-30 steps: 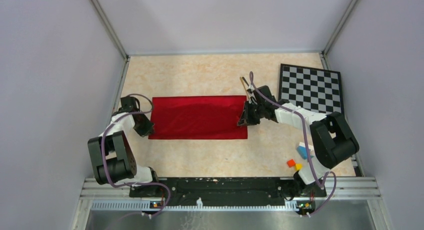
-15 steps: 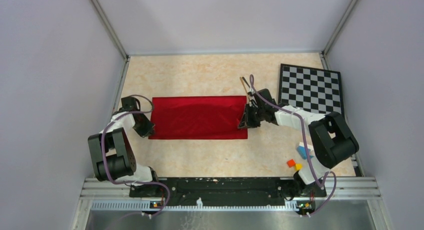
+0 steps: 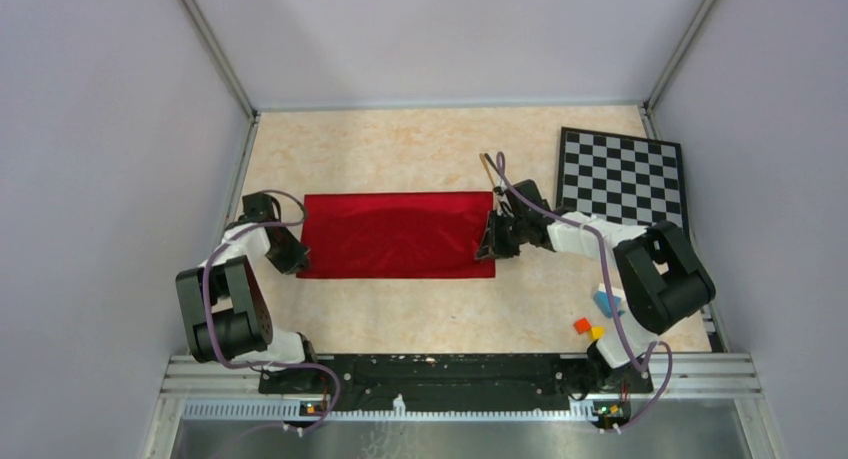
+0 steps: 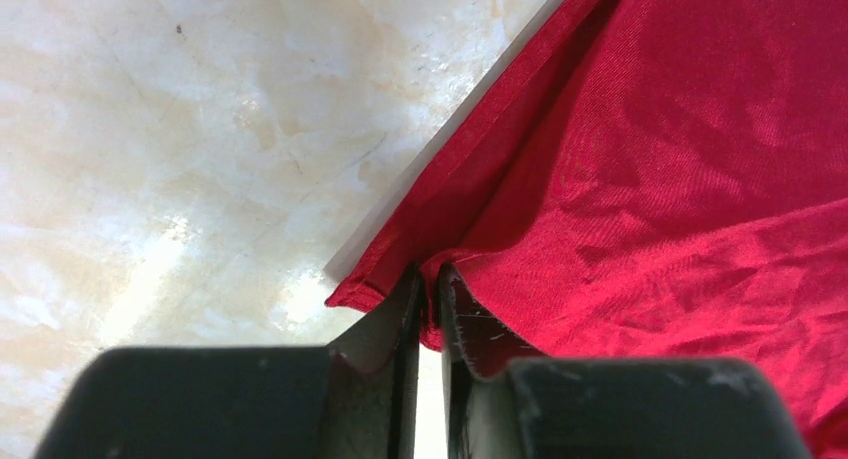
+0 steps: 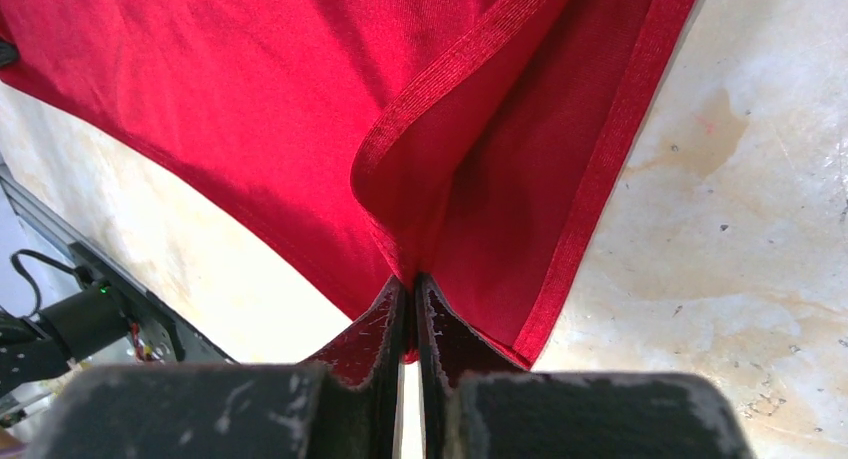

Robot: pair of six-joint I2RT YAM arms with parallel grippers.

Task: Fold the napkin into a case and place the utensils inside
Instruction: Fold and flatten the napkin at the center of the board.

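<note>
So, left end effector (image 4: 428, 279): clenched on napkin (image 3: 395, 234) corner
right end effector (image 5: 410, 284): clenched, opposite corner
why: probably stretching it for folding

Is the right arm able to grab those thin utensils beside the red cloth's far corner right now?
Probably not yet: the right pincer is shut on the napkin. The utensils lie close beside its wrist, so after letting go it likely could.
</note>
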